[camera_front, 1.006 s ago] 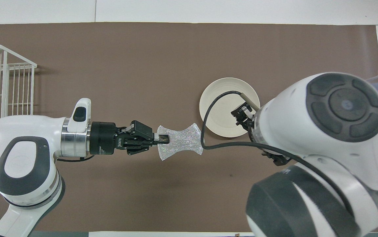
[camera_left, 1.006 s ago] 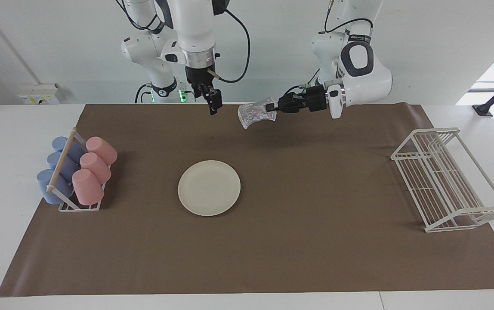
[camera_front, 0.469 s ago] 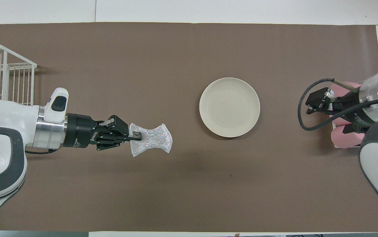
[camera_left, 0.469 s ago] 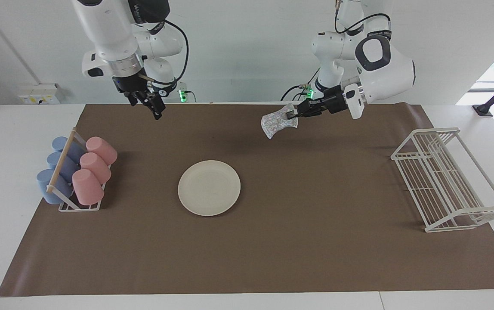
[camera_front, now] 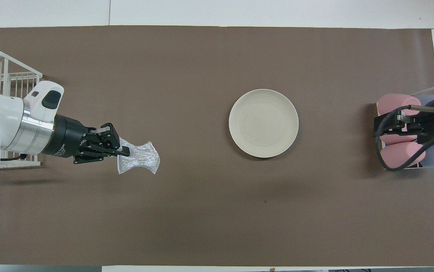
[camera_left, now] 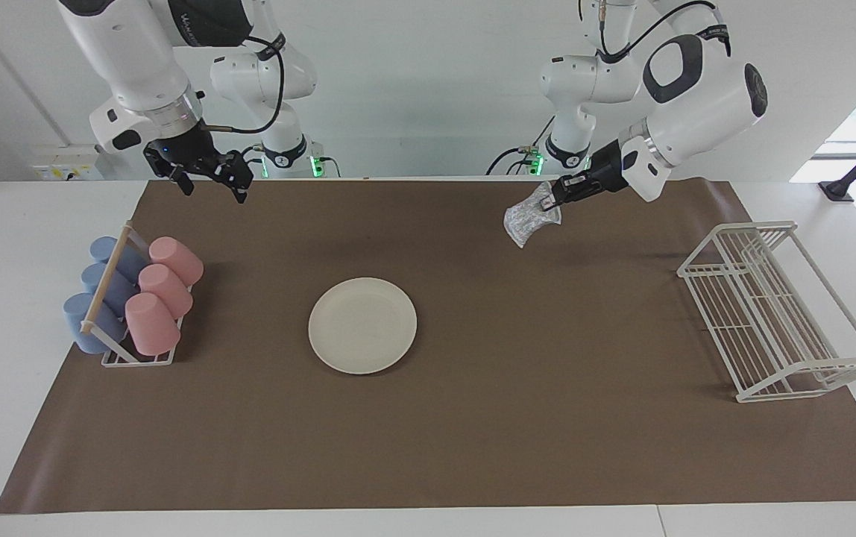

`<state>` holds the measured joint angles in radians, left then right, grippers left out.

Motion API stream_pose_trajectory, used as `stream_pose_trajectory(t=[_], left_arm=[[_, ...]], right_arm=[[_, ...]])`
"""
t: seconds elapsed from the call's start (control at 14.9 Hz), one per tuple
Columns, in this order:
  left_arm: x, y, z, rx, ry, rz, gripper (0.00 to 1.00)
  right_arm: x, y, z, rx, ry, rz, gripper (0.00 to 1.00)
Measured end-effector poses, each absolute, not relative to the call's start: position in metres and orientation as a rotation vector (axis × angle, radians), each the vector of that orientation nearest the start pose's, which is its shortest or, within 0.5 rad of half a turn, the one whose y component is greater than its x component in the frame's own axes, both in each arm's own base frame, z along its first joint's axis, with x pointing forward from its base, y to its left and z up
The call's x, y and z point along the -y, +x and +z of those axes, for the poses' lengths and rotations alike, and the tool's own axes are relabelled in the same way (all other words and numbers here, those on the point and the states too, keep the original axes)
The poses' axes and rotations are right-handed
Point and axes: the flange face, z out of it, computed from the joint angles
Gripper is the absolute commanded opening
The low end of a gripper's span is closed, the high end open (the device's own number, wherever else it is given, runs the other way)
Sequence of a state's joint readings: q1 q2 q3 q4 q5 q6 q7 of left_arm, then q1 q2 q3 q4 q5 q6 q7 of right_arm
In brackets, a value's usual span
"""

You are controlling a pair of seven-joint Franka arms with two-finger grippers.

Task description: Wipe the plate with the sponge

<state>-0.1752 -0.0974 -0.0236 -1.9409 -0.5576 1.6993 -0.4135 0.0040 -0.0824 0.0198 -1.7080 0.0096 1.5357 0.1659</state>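
The cream-white plate (camera_left: pixel 362 325) lies flat on the brown mat, near the middle of the table; it also shows in the overhead view (camera_front: pixel 263 123). Nothing is on it. My left gripper (camera_left: pixel 552 197) is shut on one edge of the silvery glittery sponge (camera_left: pixel 529 219) and holds it in the air over the mat, well toward the left arm's end of the table from the plate. In the overhead view the left gripper (camera_front: pixel 124 152) and the sponge (camera_front: pixel 140 162) are apart from the plate. My right gripper (camera_left: pixel 210 181) is open and empty, raised over the cup rack's end of the mat (camera_front: pixel 381 127).
A rack of pink and blue cups (camera_left: pixel 130 298) stands at the right arm's end of the mat, partly under the right gripper in the overhead view (camera_front: pixel 402 155). A white wire dish rack (camera_left: pixel 778 313) stands at the left arm's end (camera_front: pixel 5 75).
My left gripper has drawn back toward the left arm's end with the sponge. My right arm has swung from above the plate to over the cup rack.
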Motion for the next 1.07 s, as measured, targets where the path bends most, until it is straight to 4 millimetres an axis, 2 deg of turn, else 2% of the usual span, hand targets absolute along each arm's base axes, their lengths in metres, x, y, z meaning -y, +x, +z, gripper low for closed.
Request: stream_pose_trajectory(t=[0.13, 0.27, 0.47, 0.67, 0.87, 1.07], left_arm=[[0.147, 0.502, 0.522, 0.518, -3.427, 0.503, 0.00], [0.138, 0.503, 0.520, 0.446, -3.316, 0.461, 0.00], [0.128, 0.503, 0.526, 0.338, -3.143, 0.393, 0.00], [0.124, 0.503, 0.534, 0.241, -2.955, 0.313, 0.00], [0.115, 0.509, 0.531, 0.167, -2.739, 0.219, 0.00], [0.100, 0.523, 0.522, 0.113, -2.534, 0.142, 0.00]], right_arm=[[0.005, 0.522, 0.601, -0.153, -3.130, 0.145, 1.00], [0.012, 0.523, 0.601, -0.100, -3.130, 0.133, 1.00], [0.022, 0.527, 0.605, -0.003, -3.130, 0.094, 1.00], [0.037, 0.527, 0.604, 0.002, -3.128, 0.093, 1.00], [0.040, 0.528, 0.605, -0.010, -3.129, 0.071, 1.00], [0.040, 0.529, 0.605, -0.008, -3.130, 0.067, 1.00]])
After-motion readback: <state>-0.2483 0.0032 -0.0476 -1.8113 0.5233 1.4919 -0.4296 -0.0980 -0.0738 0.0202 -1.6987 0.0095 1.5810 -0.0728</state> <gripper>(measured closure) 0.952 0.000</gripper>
